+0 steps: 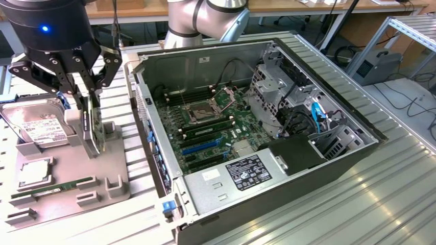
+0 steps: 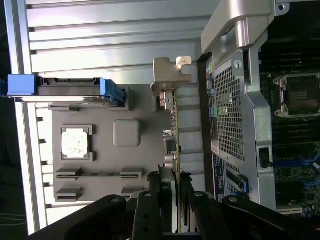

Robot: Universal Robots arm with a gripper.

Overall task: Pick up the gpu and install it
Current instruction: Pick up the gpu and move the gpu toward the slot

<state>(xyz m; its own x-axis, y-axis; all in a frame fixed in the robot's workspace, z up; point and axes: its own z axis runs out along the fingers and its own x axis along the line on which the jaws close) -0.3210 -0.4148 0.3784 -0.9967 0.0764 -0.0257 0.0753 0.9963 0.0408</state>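
**benchwatcher:** While I'm standing here by the counter [image 1: 381, 204], the jaws are pinching the gpu [image 1: 91, 122] by its upper edge. They're closing only partway, with one finger pressing on each flat face. The card is standing upright on edge over the gray holder tray [image 1: 117, 150] on the exterior view's left, just beside the open pc case [image 1: 197, 64].

**rackrat:** is it hanging free or sitting in its slot?

**benchwatcher:** Can't tell tbh, its lower edge is sitting right down at the tray. On the wrist cam it's showing edge-on, with the silver bracket [image 2: 167, 77] sticking out at the far end.

**rackrat:** what else is lying there?

**benchwatcher:** The hard drive [image 1: 38, 127] is leaning just beside the card. The cpu chip [image 1: 34, 173] and the green memory stick [image 1: 51, 188] are lying lower in the exterior view.
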